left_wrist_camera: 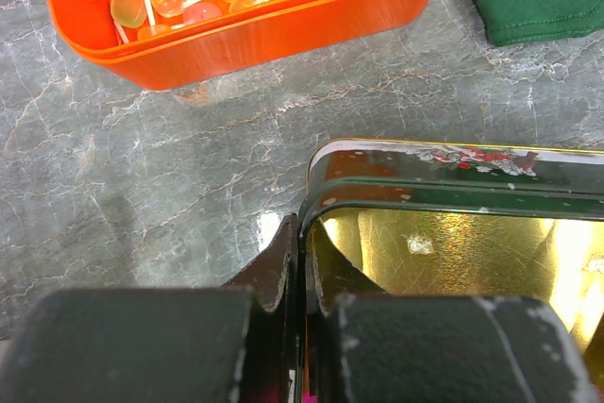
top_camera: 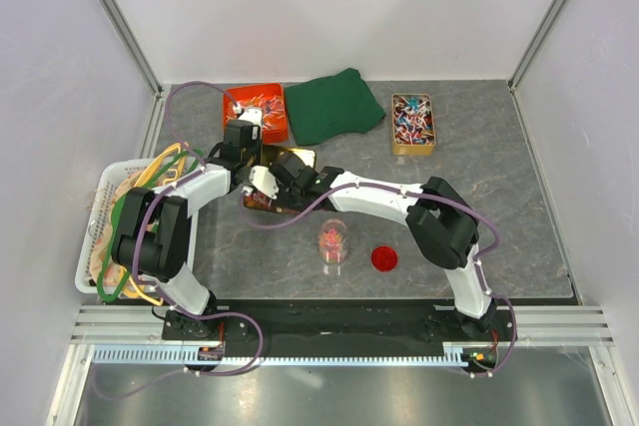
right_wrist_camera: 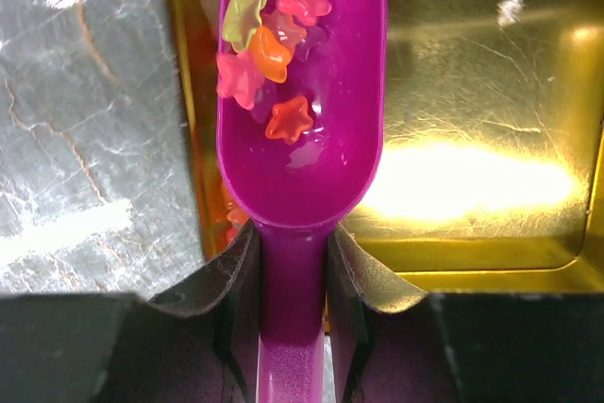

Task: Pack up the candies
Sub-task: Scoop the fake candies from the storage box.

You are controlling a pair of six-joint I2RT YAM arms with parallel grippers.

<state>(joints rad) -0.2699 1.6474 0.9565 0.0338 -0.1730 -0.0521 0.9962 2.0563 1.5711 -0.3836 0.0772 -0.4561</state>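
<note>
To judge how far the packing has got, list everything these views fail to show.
Top view: shiny gold metal tin interior, covered by the left arm and right arm.
Right wrist view: purple plastic scoop front end and topmost star-shaped gummy candies, cut off by top edge.
Top view: pieces in the clear round jar, too small to count.

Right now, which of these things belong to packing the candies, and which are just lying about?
In the job: star candies; purple scoop holding them; gold tin; clear jar of candies; red lid.
Lying about: orange lollipop tray; green cloth; box of wrapped sweets; white basket.
</note>
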